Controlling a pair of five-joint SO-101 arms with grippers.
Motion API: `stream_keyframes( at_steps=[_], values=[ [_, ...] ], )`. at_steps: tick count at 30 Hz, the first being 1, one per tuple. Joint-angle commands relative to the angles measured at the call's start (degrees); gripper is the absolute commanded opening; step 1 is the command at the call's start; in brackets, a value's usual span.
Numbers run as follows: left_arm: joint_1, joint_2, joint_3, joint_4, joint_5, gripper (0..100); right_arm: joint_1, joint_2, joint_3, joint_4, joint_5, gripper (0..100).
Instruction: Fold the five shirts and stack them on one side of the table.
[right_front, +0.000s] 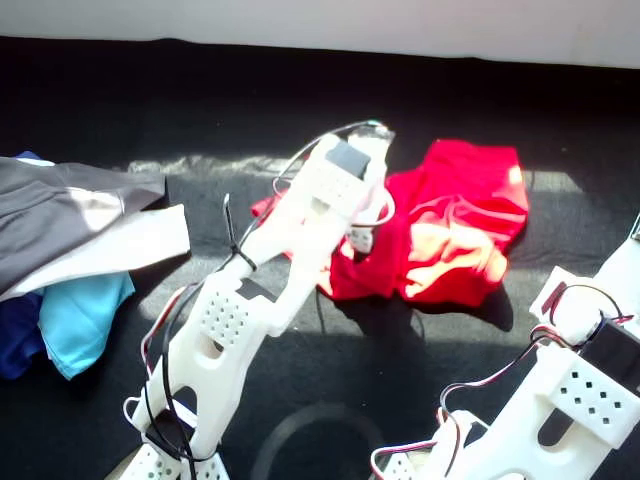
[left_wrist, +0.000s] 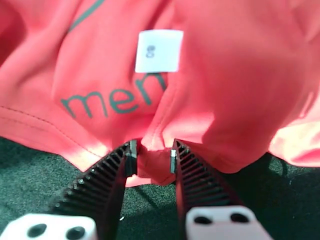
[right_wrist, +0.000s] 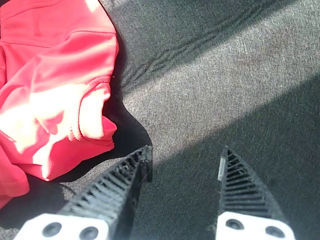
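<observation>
The red shirt (right_front: 455, 225) lies crumpled and unfolded on the black table (right_front: 250, 110), sunlit in patches, with one sleeve bunched toward its right side in the high view. The left gripper (left_wrist: 151, 156) sits at the shirt's near edge, its jaws drawn narrow but not yet closed on a small fold of the red hem between the ribbed pads. Just beyond that fold the cloth carries teal lettering (left_wrist: 112, 100) and, farther in, a white label (left_wrist: 159, 50). In the high view the left arm (right_front: 300, 230) stretches from the near left corner and ends over the shirt's left part, covering some of it. The right gripper (right_wrist: 185, 161) hangs over bare black cloth just beside the shirt's bunched sleeve, apart from it, with its jaws spread wide and nothing between them. The right arm (right_front: 580, 390) stands on the near side of the shirt, off to its right. Well apart from the red shirt, across the table to its left, other shirts lie heaped together. A grey and white shirt (right_front: 70, 215) is spread on top, a turquoise shirt (right_front: 80, 315) pokes out beneath it, and a dark blue shirt (right_front: 15, 345) lies under both at the edge of the view.
</observation>
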Motion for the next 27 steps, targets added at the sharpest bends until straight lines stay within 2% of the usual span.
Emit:
stream_keyframes(
  at_steps=[1,6,9,12,17,22,25,27],
  values=[
    [0.0,-0.6,0.0,-0.4,-0.4,12,0.3,-0.3,-1.8,0.0,-0.2,22.0],
    [0.1,-0.6,0.1,-2.2,-0.1,11,0.3,-0.3,-1.8,0.0,-0.2,22.0],
    [0.3,-1.0,-0.2,-2.2,-0.2,0,0.4,-0.3,-1.7,0.0,-0.2,22.0],
    [0.1,-1.2,-1.9,-1.4,-0.4,1,0.4,-0.3,-1.7,0.0,-0.2,22.0],
    [-0.5,-2.0,-10.4,7.1,-1.1,1,0.3,0.0,-1.7,-0.1,-0.2,22.0],
    [-4.0,-12.6,-9.8,7.0,-12.2,1,0.2,0.2,-1.7,-0.4,-0.3,22.0],
    [-6.9,-22.4,-6.1,7.0,-20.7,1,0.2,0.2,-2.1,-0.5,-0.3,22.0],
    [-9.5,-29.8,-2.4,7.0,-23.7,1,0.2,0.2,-2.2,-0.5,-0.3,22.0]
  ],
)
